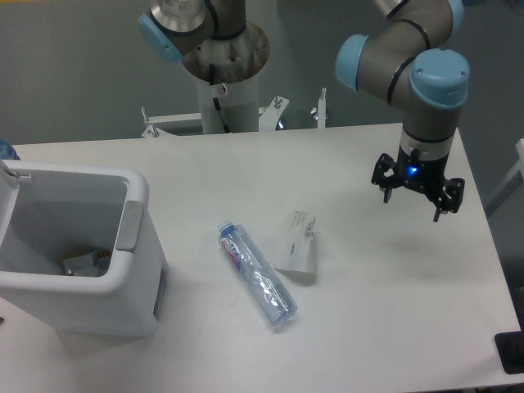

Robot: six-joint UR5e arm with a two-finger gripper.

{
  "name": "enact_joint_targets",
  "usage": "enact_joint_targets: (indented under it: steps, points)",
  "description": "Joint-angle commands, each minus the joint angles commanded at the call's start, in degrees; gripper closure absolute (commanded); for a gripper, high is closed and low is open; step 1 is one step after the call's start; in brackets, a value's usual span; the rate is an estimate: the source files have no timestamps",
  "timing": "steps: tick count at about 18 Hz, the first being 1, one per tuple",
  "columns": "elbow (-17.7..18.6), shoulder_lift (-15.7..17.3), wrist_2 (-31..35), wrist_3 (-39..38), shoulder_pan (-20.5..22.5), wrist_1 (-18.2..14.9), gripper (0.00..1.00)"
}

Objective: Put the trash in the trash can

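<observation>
Two pieces of trash lie on the white table. A long clear crushed plastic bottle (255,273) with a blue-red label lies diagonally near the middle. Just right of it rests a smaller flattened white packet (298,243). The trash can (135,246), a large boxy white bin with a grey side panel, stands at the left edge, with some scraps visible inside. My gripper (414,197) hangs above the table's right side, well to the right of the packet, open with nothing between its fingers.
The arm's base column (221,90) stands behind the table at the back centre, with metal brackets (278,110) beside it. A dark object (512,352) sits at the table's front right corner.
</observation>
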State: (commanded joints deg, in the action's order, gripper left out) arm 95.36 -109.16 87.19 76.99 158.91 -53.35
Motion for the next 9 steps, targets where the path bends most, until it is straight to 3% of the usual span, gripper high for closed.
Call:
enact_joint_targets:
  steps: [9]
  points:
    - [0.09,-0.09,0.0,-1.31,-0.88,0.18,0.0]
